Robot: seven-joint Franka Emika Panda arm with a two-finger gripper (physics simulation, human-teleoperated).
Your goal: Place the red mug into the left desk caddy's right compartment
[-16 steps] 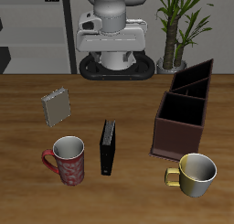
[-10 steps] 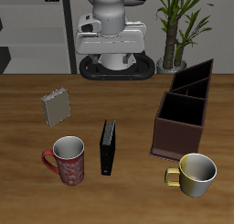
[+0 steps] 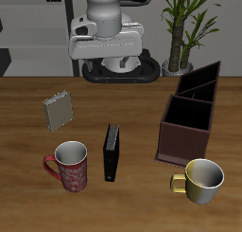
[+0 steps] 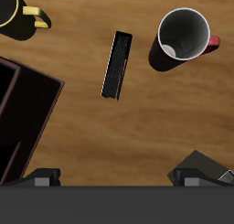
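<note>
Wood, glaze and matt board on a rendered desk

The table (image 3: 28, 132) looks like warm brown wood with a fine grain and a soft satin sheen. The red mug (image 3: 70, 165) looks like glazed ceramic, speckled outside and smooth pale grey inside. The cream-yellow mug (image 3: 200, 180) has a glossier glaze with bright highlights. The left desk caddy (image 3: 189, 117) appears matt, dark brown, smooth-walled. The black book (image 3: 112, 151) looks dull and smooth; the grey book (image 3: 59, 110) matt, like card.

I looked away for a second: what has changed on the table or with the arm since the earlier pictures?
Only the arm moved: its white head swung sideways, toward the red mug's side. Nothing was gripped or released. The mug, the cream-yellow mug, the black book and the left desk caddy stayed put.
</note>
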